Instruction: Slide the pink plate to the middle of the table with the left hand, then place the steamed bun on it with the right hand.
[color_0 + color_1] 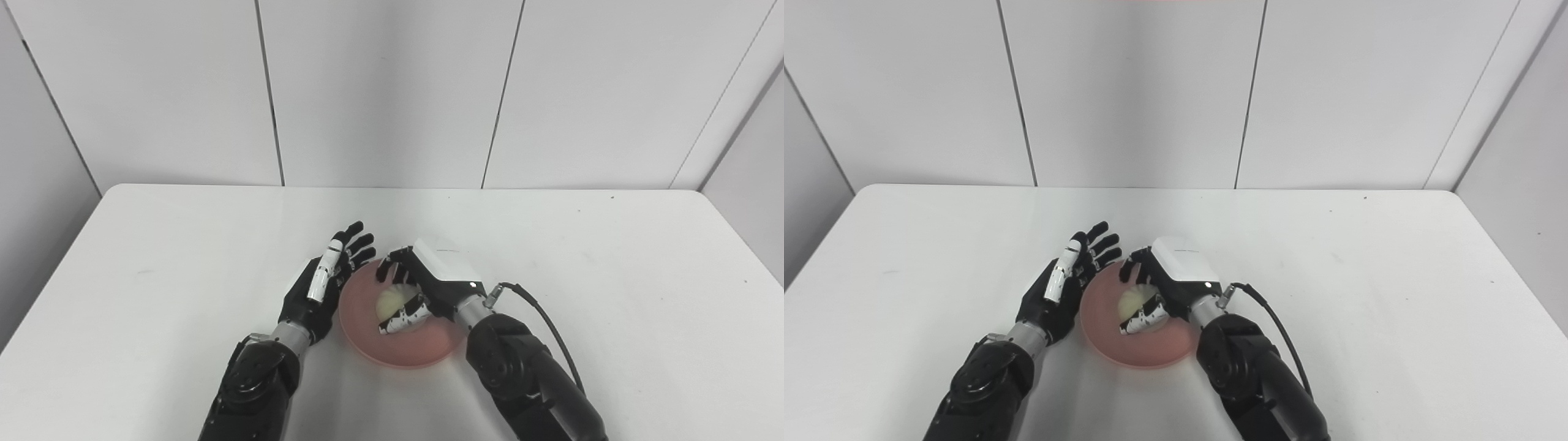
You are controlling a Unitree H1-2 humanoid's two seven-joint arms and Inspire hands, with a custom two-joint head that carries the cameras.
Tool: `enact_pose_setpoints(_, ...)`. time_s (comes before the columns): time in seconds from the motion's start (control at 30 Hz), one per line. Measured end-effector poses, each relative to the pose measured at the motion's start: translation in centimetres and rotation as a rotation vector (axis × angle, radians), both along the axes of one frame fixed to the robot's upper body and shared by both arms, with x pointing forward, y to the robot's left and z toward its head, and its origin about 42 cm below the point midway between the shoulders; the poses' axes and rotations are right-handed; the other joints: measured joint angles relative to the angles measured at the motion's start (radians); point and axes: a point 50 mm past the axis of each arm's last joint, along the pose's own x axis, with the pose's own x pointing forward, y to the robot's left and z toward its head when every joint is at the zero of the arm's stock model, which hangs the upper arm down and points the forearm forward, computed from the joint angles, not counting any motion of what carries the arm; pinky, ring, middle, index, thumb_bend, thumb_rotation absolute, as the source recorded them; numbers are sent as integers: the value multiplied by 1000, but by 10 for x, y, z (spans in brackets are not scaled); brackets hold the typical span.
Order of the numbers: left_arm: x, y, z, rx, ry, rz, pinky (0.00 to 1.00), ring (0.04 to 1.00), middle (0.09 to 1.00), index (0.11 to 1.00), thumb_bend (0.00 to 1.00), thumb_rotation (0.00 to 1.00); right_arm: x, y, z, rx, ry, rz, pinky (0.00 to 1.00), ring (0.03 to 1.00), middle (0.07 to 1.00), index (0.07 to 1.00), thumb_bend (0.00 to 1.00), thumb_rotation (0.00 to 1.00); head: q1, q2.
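The plate (398,343) is lying flat on the table (612,275), near the table's middle from left to right and toward its near half. The bun (392,300) is sitting inside the plate, near its middle, and is showing as a pale round shape between the right hand's fingers and thumb. The right hand (422,288) is reaching over the plate from the right, with its white back cover facing up and its fingers (387,267) curling down around the far side of the bun while the thumb is lying along the bun's near side. The fingers are closing narrowly about the bun and appear to be touching it, so the right hand is holding the bun as it is resting in the plate. The left hand (321,288) is standing just beside the plate's left rim, palm facing right toward the plate, with its fingers spreading wide and pointing to the far side. The left hand is holding nothing; whether its palm edge is touching the rim cannot be told. Both forearms are entering from the near edge, one on each side of the plate.
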Motion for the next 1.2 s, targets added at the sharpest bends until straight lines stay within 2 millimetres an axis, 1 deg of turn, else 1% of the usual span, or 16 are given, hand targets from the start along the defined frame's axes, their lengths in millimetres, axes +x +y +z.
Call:
enact_pose_setpoints(0.13, 0, 0, 0, 1, 4, 3, 925, 910, 920, 917, 366, 1000, 1, 0, 0, 2, -3, 1, 282, 368, 417, 532, 521, 0, 2, 3)
enact_pose_setpoints(0.2, 0, 0, 1, 1, 4, 4, 917, 905, 918, 910, 366, 1000, 0, 0, 0, -9, -7, 6, 327, 414, 431, 539, 520, 5, 2, 3)
enact_pose_setpoints(0.23, 0, -1, 1, 0, 4, 4, 915, 903, 916, 907, 367, 1000, -1, 0, 2, -20, -13, 12, 388, 473, 509, 518, 518, 78, 2, 3)
enact_pose_setpoints(0.27, 0, -1, 1, 0, 4, 3, 916, 903, 915, 903, 370, 1000, -3, 0, 5, -36, -19, 23, 435, 523, 575, 617, 617, 207, 2, 3)
enact_pose_setpoints(0.3, 0, -2, 1, -1, 4, 2, 914, 902, 913, 901, 370, 1000, -5, -1, 7, -57, -26, 32, 457, 555, 621, 672, 660, 288, 3, 3)
enact_pose_setpoints(0.4, 0, -2, 1, -3, 4, 1, 914, 906, 914, 898, 371, 1000, -11, -1, 19, -89, -35, 56, 500, 624, 739, 776, 710, 511, 2, 2)
enact_pose_setpoints(0.47, 0, -3, 1, -4, 5, 1, 915, 906, 915, 899, 371, 1000, -15, -1, 29, -96, -52, 59, 505, 635, 757, 793, 711, 569, 2, 2)
enact_pose_setpoints(0.57, 0, -3, 1, -5, 5, 0, 919, 910, 920, 906, 371, 1000, -22, 0, 41, -110, -40, 62, 537, 691, 803, 844, 705, 719, 0, 2)
enact_pose_setpoints(0.6, -1, -4, 1, -5, 5, 0, 920, 910, 921, 907, 372, 1000, -24, 1, 45, -120, -33, 69, 542, 699, 808, 849, 705, 736, 0, 2)
enact_pose_setpoints(0.63, -1, -4, 1, -5, 5, 1, 925, 914, 924, 913, 370, 1000, -26, 1, 47, -130, -23, 76, 582, 736, 827, 872, 715, 806, 0, 2)
enact_pose_setpoints(0.67, -1, -4, 1, -6, 5, 0, 927, 915, 926, 916, 371, 1000, -28, 1, 49, -136, -8, 76, 615, 758, 837, 882, 725, 844, 0, 2)
enact_pose_setpoints(0.73, -1, -4, 1, -6, 5, 0, 928, 915, 927, 918, 372, 1000, -32, -1, 56, -143, 8, 78, 632, 767, 842, 886, 730, 859, -2, 2)
enact_pose_setpoints(0.8, -1, -4, 1, -6, 5, 0, 936, 917, 929, 918, 371, 1000, -34, -2, 62, -145, 14, 77, 604, 771, 848, 895, 744, 871, -2, 2)
enact_pose_setpoints(0.9, -1, -4, 1, -6, 5, 0, 941, 919, 931, 917, 367, 1000, -38, -3, 72, -146, 9, 73, 597, 770, 851, 901, 745, 877, -2, 2)
enact_pose_setpoints(1.1, -1, -4, 1, -4, 5, -3, 939, 918, 932, 931, 358, 1000, -42, -7, 86, -143, -23, 57, 571, 755, 845, 896, 761, 910, -11, -3)
enact_pose_setpoints(1.2, -1, -4, 1, -3, 5, -3, 942, 923, 938, 939, 362, 1000, -39, -14, 91, -114, -29, 36, 566, 748, 834, 889, 746, 904, -18, -9)
